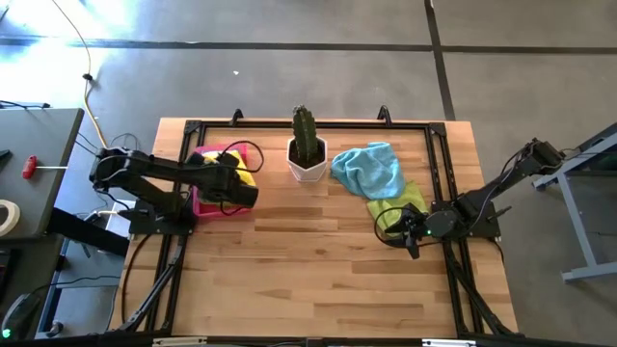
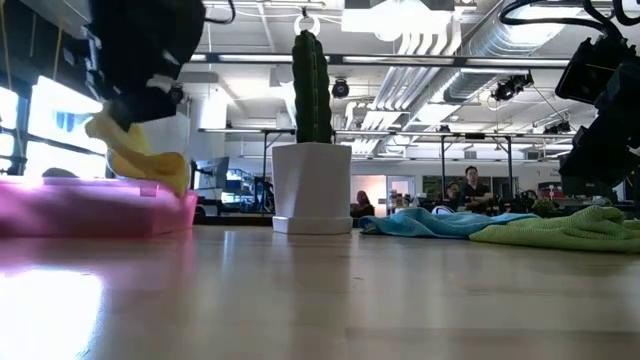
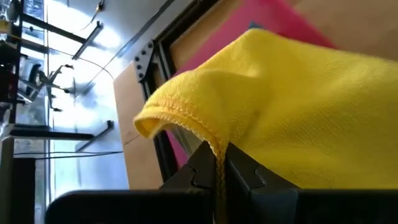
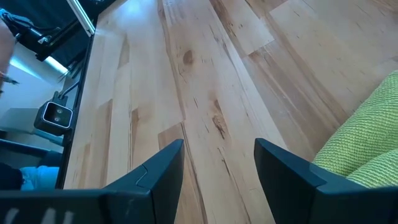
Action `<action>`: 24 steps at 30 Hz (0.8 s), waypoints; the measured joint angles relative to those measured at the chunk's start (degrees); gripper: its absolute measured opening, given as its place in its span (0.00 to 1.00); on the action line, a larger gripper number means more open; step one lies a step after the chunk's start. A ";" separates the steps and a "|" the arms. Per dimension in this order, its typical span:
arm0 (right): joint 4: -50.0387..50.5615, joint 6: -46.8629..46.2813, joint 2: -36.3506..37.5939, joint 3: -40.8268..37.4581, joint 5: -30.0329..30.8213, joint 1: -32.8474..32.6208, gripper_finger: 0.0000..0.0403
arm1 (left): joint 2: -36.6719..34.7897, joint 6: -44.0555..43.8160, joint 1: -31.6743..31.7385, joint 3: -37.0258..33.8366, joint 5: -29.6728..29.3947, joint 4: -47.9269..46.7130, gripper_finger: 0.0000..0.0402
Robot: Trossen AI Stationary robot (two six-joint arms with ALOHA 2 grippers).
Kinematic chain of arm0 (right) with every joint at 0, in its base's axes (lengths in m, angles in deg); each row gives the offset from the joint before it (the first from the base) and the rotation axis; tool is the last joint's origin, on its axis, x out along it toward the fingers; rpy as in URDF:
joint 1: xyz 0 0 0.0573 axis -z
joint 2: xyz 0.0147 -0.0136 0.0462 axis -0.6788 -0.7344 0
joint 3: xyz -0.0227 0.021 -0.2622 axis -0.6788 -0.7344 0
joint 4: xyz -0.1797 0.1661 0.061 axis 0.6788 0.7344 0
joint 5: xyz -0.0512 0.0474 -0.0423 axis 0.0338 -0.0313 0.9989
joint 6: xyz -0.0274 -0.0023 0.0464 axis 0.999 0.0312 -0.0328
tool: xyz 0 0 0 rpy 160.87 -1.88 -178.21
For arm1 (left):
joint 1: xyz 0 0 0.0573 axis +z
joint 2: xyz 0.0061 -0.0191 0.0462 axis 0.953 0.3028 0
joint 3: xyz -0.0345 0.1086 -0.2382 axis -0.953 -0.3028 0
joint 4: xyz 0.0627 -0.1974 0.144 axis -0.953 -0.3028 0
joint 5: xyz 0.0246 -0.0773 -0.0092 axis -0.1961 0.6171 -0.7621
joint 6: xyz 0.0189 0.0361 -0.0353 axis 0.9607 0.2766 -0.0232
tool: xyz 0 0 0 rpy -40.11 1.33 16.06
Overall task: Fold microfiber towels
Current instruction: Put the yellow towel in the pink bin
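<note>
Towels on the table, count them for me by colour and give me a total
Yellow towel, pinched in the shut left gripper over the pink tray: 1
Light blue towel: 1
Lime green towel, beside the open right gripper: 1
Total visible: 3

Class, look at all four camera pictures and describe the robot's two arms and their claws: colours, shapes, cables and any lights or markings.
Both arms are black, jointed and slim, mounted on a black metal frame around the wooden table. Black cables loop beside each arm. The left claw has dark, angular, flat-faced fingers. The right claw has two broad, dark, wedge-shaped fingers. A small green light glows near it in the overhead view. No markings are visible.
</note>
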 joint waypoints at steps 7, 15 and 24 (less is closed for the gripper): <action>0.35 0.00 0.00 0.00 -0.01 0.00 0.47 | -0.11 2.39 0.31 -7.61 1.32 5.75 0.01; 0.42 0.00 0.00 0.00 -0.01 -0.01 0.47 | -0.13 4.51 2.06 -8.17 -1.28 0.11 0.01; 0.42 0.00 0.00 0.00 -0.01 0.01 0.47 | -0.13 15.82 5.46 -8.17 -1.28 0.99 0.01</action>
